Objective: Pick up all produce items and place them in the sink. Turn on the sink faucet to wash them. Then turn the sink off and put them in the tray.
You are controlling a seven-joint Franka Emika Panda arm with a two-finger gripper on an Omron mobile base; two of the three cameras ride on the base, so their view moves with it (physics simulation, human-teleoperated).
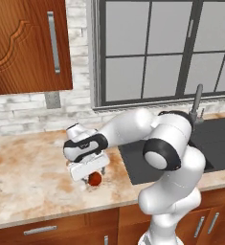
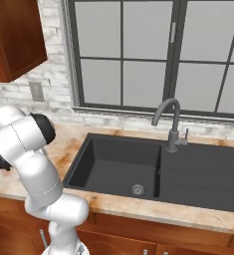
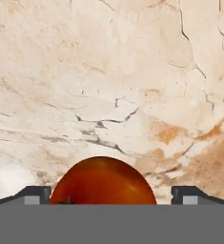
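From the left, my gripper (image 1: 93,173) hangs over the tomato (image 1: 95,179) on the counter (image 1: 28,182), left of the sink (image 1: 147,167). From the right, the faucet (image 2: 171,124) stands behind the basin. At the hand, open fingertips (image 3: 33,194) flank the tomato: the first pick, likely needing a squeeze.

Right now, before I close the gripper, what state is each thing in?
gripper: open, jaws either side of the tomato
tomato: on the counter, not gripped
sink: basin empty, no produce in it
faucet: no water running
upper cabinet door: closed
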